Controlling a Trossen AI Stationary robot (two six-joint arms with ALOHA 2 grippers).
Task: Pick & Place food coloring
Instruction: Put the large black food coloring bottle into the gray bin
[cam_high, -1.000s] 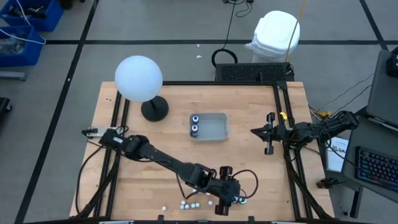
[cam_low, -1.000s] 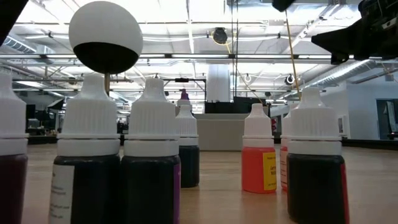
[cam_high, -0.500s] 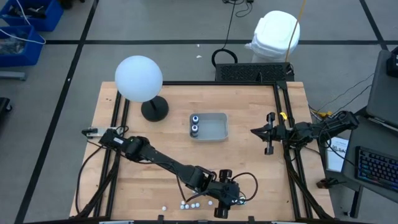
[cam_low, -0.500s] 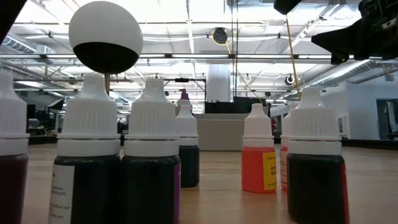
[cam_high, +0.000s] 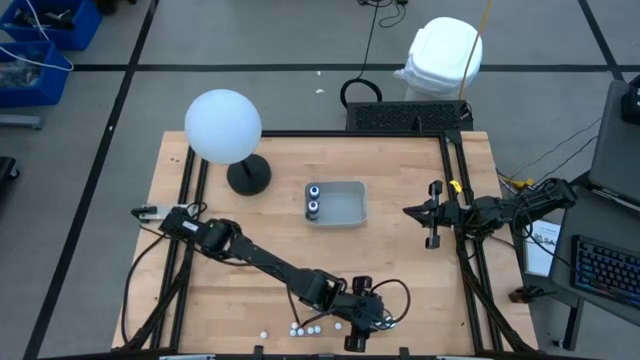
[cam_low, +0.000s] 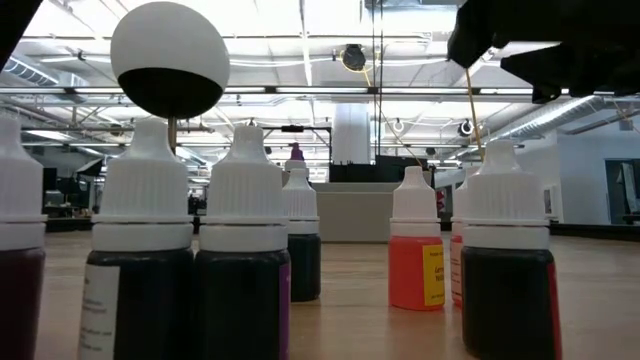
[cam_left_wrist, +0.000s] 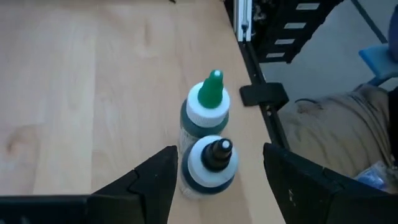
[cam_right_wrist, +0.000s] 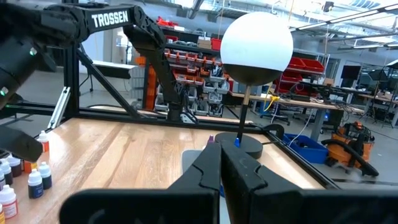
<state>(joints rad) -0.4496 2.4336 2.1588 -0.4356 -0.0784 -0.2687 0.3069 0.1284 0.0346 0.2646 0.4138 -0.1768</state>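
A: How many things, left to right?

B: One white globe lamp (cam_high: 223, 126) upper left, one grey tray (cam_high: 343, 203) at centre holding two dark bottles (cam_high: 313, 198), several small food coloring bottles (cam_high: 307, 327) along the bottom edge.

A: The grippers?

B: Left gripper (cam_left_wrist: 216, 180) at bottom centre, fingers apart short of two bottles (cam_left_wrist: 209, 138); right gripper (cam_high: 432, 214) at right, closed, empty.

A: The surface?

B: A wooden table (cam_high: 250, 238) on grey floor.

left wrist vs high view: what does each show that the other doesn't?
Left wrist only: two uncapped bottles close up, one with a green tip, one with a dark tip, standing beyond the left gripper's open fingers, which are not touching them.

High only: the grey tray holding two dark bottles, the globe lamp, the white-capped bottles at the near edge, and the right gripper shut, parked at the table's right side.

Both: the wooden table and the left gripper near its front edge.
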